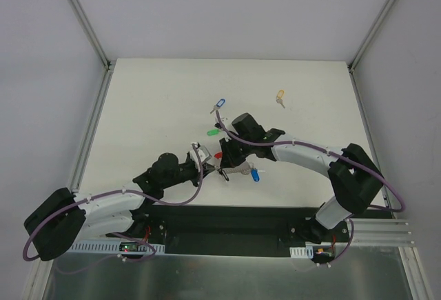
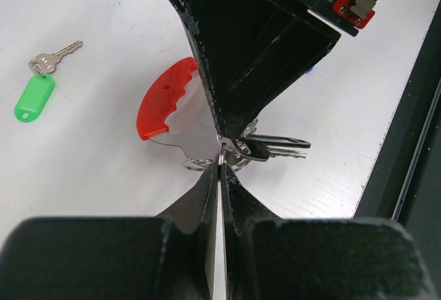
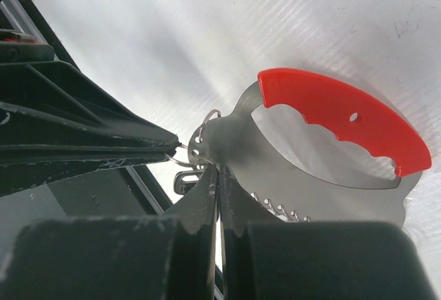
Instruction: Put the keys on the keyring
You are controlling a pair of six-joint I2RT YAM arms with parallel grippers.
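Left gripper (image 2: 219, 170) is pinched fully shut, its tips nipping a small wire ring (image 2: 222, 155) right at the grey edge of the keyring (image 2: 162, 100). Right gripper (image 3: 219, 171) is also closed tight, its fingers clamped on the flat shiny grey half of the keyring at about 7 o'clock from the red band. The two grippers meet nose to nose over the middle of the white table (image 1: 151, 100); cannot tell if the tips actually touch each other. The keyring sits between them, with the red band up at 10 o'clock from the left tips in the left wrist view. Black-tag key (image 2: 281, 141) is at 3 o'clock from the left tips, its head tucked under the right gripper's fingers; cannot tell whether it hangs on the wire ring. Green-tag key (image 2: 34, 97) lies flat, well apart at 10 o'clock. In the top view a blue-tag key (image 1: 220, 104) lies at 12 o'clock from the grippers, and the yellow-tag key (image 1: 280, 96) is at 1 o'clock, farther out. A second blue-tag key (image 1: 255, 174) is just beside the right gripper at 4 o'clock. From above the keyring is partly hidden by both grippers, with a red speck and part of the grey half showing. In the right wrist view the grey half's lower edge is blocked by the right fingers.
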